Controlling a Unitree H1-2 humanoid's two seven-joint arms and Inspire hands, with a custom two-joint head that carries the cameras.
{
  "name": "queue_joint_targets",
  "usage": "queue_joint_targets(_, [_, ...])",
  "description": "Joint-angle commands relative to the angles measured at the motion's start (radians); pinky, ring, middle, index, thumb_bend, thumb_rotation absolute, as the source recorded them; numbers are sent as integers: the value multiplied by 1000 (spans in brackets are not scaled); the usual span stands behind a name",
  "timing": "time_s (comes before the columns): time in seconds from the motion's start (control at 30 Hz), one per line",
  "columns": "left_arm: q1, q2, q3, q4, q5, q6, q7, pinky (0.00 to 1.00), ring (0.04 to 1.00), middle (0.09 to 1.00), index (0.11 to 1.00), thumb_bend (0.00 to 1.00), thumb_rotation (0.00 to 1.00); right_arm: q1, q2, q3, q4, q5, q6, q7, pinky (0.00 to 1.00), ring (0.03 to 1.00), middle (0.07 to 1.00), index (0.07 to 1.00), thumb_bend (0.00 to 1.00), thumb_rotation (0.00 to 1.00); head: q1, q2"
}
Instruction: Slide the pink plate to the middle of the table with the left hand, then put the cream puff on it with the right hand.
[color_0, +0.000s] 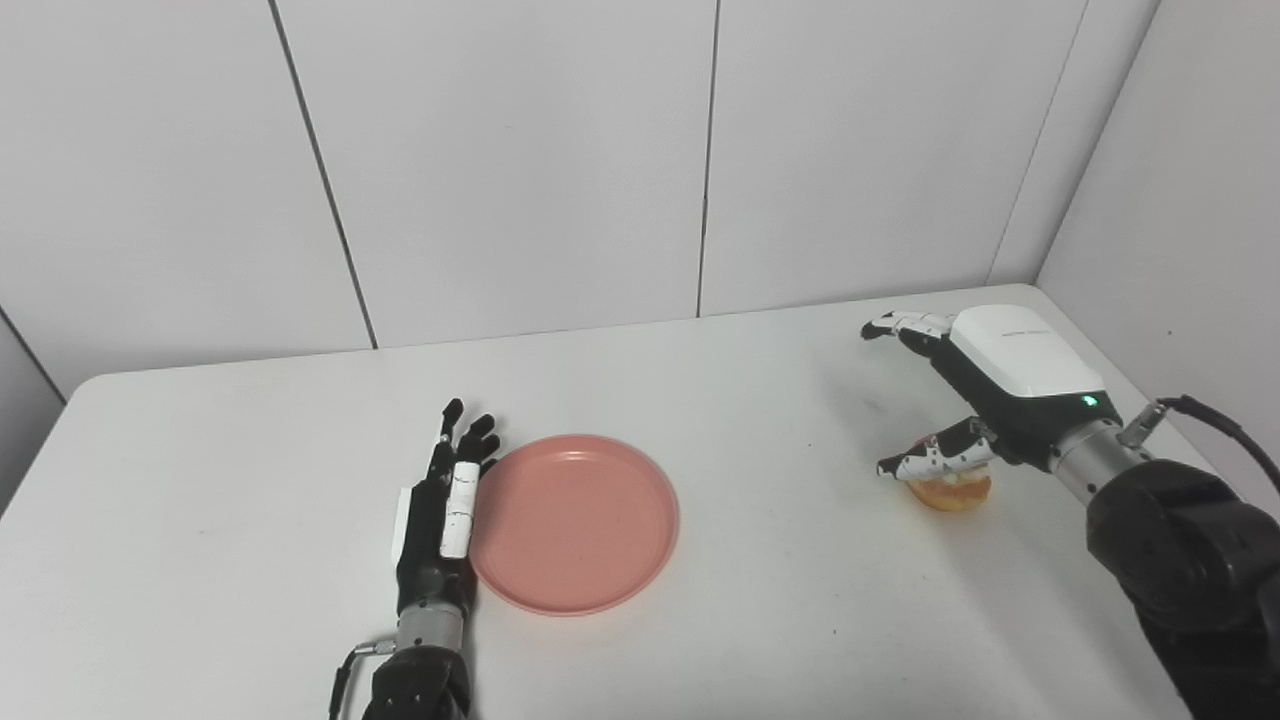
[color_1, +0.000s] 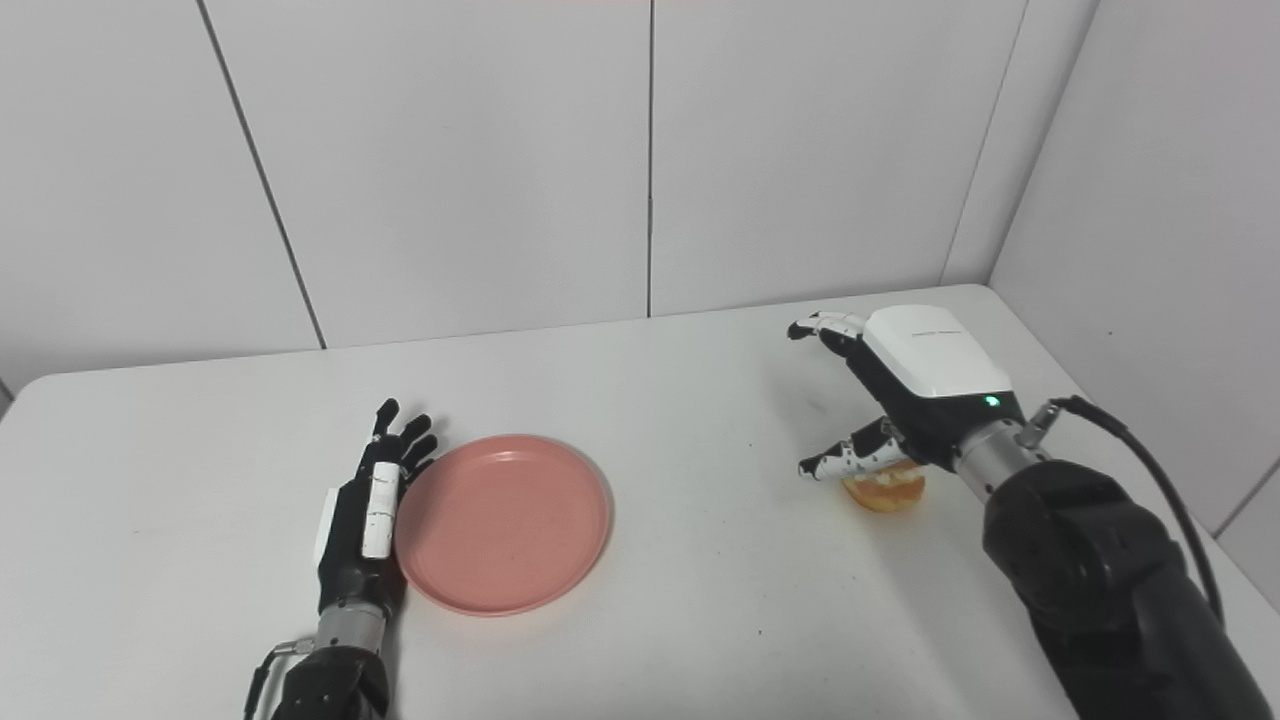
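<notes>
The pink plate lies flat on the white table, a little left of the middle. My left hand stands on edge against the plate's left rim, fingers straight and apart, holding nothing. The cream puff, golden with a pale filling, rests on the table at the right. My right hand hovers over it with the fingers spread; its thumb reaches across the puff's top and the other fingers point to the far side. The puff is partly hidden under that hand.
White wall panels close off the back and the right side of the table. The table's right edge runs close behind my right arm. Nothing else stands on the tabletop.
</notes>
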Motion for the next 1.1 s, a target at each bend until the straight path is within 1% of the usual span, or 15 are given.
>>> queue_joint_targets(0.0, [23,3,3,42,-10,25,-3,878,881,888,958,901,903,-50,-40,-3,1,-21,21,17,583,820,855,796,1000,269,0,0])
queue_joint_targets(0.1, [24,1,2,40,-13,27,-1,881,880,888,956,905,901,-80,-57,19,39,-38,55,78,586,830,859,797,1000,242,2,0])
queue_joint_targets(0.17, [25,0,0,35,-12,31,0,872,876,887,957,898,902,-92,-63,29,53,-50,73,110,607,840,869,801,1000,214,3,0])
queue_joint_targets(0.3, [28,0,-2,29,-10,35,0,867,876,889,957,874,902,-105,-76,43,86,-61,83,141,612,834,865,798,1000,180,5,2])
queue_joint_targets(0.37, [29,-1,-1,28,-13,36,-2,868,876,891,957,883,897,-108,-82,46,103,-57,78,146,612,832,861,793,1000,170,6,2])
queue_joint_targets(0.63, [29,-1,0,29,-11,35,2,862,865,884,949,905,894,-113,-103,73,165,-67,66,144,629,840,868,790,1000,191,16,4])
queue_joint_targets(0.8, [35,-1,-3,17,-11,38,-2,867,865,886,950,898,890,-117,-109,94,204,-83,68,147,620,841,872,795,1000,191,15,6])
queue_joint_targets(1.0, [39,-1,-3,18,-13,35,-4,862,860,884,949,898,890,-112,-100,105,249,-87,74,125,631,838,868,796,1000,145,16,8])
queue_joint_targets(1.07, [39,-1,-4,21,-14,34,-6,865,861,886,950,895,889,-109,-97,111,264,-89,73,120,642,845,871,799,1000,143,18,8])
